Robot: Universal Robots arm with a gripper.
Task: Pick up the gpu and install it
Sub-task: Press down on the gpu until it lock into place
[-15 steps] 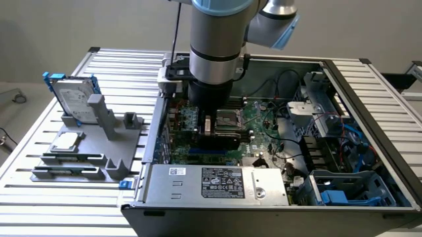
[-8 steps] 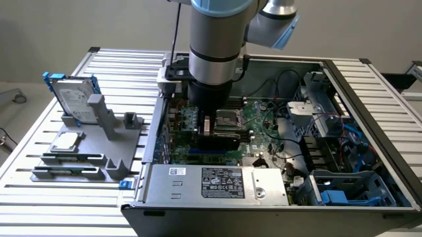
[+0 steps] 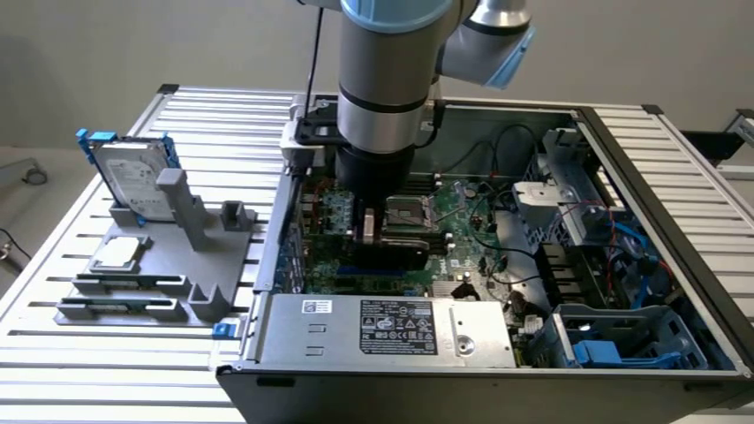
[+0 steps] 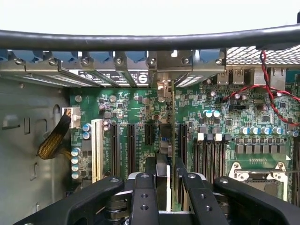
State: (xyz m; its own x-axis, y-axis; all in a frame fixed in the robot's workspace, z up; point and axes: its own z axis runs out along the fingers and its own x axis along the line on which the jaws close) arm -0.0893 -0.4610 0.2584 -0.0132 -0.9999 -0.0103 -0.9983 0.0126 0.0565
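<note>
Install step: the black claw (image 4: 166, 187) grips the thin green-and-black gpu card (image 4: 168, 136) edge-on over black motherboard slots (image 4: 131, 150). Seating needs square alignment.

graphics card (image 4: 166, 138): green board, black cover, silver metal bracket | gripper (image 4: 165, 164): matt black | computer case (image 3: 683, 265): grey sheet metal | table (image 3: 71, 353): ribbed bare metal | hard drive (image 3: 130, 172): shiny metal, blue plastic frame

Arm (image 3: 383, 79): silver-grey tube, black band, light-blue joint cap (image 3: 509, 55) at 2 o'clock. Thin black cable (image 3: 313, 53) at 9 o'clock. Gripper (image 4: 165, 164): black linked fingers (image 4: 143, 197), round screw holes.
</note>
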